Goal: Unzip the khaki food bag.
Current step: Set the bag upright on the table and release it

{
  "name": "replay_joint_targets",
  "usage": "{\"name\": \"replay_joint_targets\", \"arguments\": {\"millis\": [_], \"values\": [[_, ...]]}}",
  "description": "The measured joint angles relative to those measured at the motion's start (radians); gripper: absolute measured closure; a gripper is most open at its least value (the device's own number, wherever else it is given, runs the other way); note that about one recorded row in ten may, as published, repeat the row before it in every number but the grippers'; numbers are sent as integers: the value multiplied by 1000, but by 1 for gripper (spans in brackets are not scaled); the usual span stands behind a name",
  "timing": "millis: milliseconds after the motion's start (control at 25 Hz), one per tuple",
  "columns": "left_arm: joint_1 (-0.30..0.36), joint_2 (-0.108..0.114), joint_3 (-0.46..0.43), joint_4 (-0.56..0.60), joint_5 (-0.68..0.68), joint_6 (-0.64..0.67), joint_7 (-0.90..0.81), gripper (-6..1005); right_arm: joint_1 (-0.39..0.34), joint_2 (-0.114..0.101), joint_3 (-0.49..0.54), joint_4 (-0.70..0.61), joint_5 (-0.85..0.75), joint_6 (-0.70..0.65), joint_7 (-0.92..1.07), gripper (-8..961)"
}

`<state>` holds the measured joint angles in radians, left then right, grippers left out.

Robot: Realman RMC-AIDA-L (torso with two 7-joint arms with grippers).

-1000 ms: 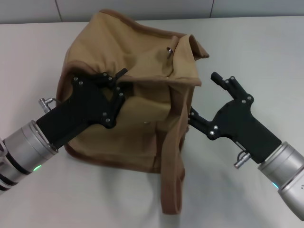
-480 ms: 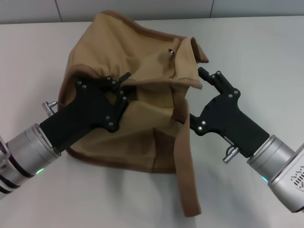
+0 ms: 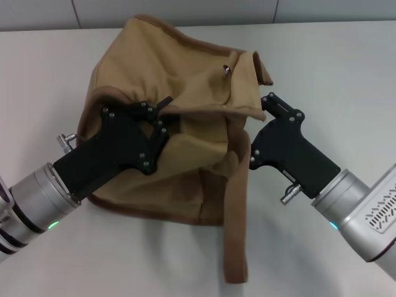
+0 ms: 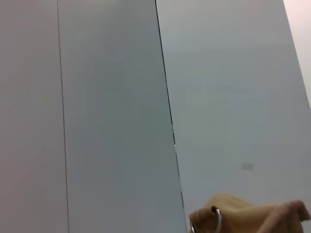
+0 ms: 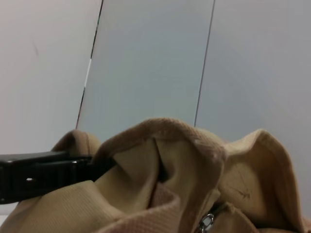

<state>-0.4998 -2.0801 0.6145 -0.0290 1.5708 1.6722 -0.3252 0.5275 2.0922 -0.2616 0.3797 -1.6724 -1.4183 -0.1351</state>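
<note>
On the left, the left tool [image 3: 162,111] of the black-framed arm lies across the near-left face of the large boxy tan canvas food bag with darker brown trim [image 3: 185,80], one of its tips buried in a fold of the top edge. It looks clamped on that cloth, pinning the bag in place, though the fold hides one of the tips.

The bag sits slumped in the middle of the pale grey surface [image 3: 334,55], leaning and crumpled, with one loop handle [image 3: 235,216] trailing down the near side towards the robot. A small metal zipper pull [image 3: 226,70] stands free on the top ridge towards the right end; the left wrist view catches it as a ring at the cloth's edge [image 4: 217,221], and the right wrist view shows a metal piece low in the folds [image 5: 206,223].

On the right, the right tool [image 3: 263,127] is pressed against the bag's right end, just below the flared corner flap. One finger shows, pointing up past the flap; the other is lost behind the cloth, but the two are apart.

As I judge it, the unzipping is at an early stage: the bag is braced, but the pull is not gripped by either tool. How much of the zipper is already parted cannot be made out, since the folds cover the track.
</note>
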Motion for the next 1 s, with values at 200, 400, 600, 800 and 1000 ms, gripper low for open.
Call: {"name": "replay_joint_targets", "arguments": {"millis": [200,400,600,800,1000], "values": [[0,0,1,-9,0,1,7,901,3,0,6,8,0,12,1,327],[1,0,1,-11,1,2,14,897,3,0,8,9,0,13,2,354],[-1,0,1,-13,1,1,23,893,1,0,2,10,-1,8,2,561],[-1,0,1,-13,1,-3,23,889,-4,0,11,10,-42,7,2,697],[-1,0,-1,-13,1,-5,23,885,-5,0,12,10,-49,6,2,752]]}}
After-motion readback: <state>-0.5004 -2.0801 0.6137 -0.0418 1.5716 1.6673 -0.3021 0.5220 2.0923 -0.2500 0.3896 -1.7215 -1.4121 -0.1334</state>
